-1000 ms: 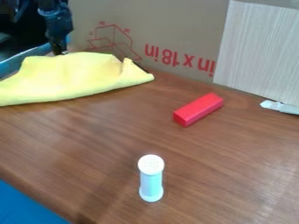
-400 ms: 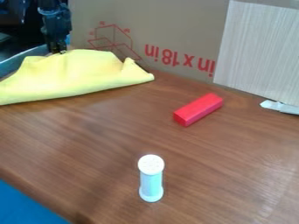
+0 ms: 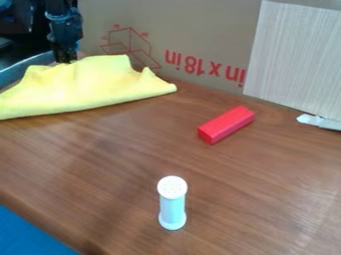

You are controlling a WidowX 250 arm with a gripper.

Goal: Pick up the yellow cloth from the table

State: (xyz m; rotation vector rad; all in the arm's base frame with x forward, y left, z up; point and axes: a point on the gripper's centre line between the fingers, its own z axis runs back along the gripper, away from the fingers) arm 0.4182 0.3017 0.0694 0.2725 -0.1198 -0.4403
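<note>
A blue surface [image 3: 30, 234] fills the near left corner, beside the edge of the brown wooden table [image 3: 126, 159]. Nearest on the table stands a small upright shaker [image 3: 172, 204], with a white dotted lid, a pale blue body and a white base. Beyond it and to the right lies a red block [image 3: 226, 124], slanting away to the right.

Farther back at the left is the yellow cloth [image 3: 86, 87]. It lies on the near side of the black gripper [image 3: 65, 60], its long axis running from the left edge of the view rightward and slightly away. The gripper hangs at the cloth's far edge, left of its highest fold, apparently touching it; whether it is open, closed or gripping the cloth, I cannot tell. The cloth looks soft and matt, smooth in front, bunched into peaks behind, and tapers to a blunt right end.

Behind are a grey-blue rim [image 3: 28, 64] at the left, printed cardboard [image 3: 200, 30] and a pale panel [image 3: 299, 50].
</note>
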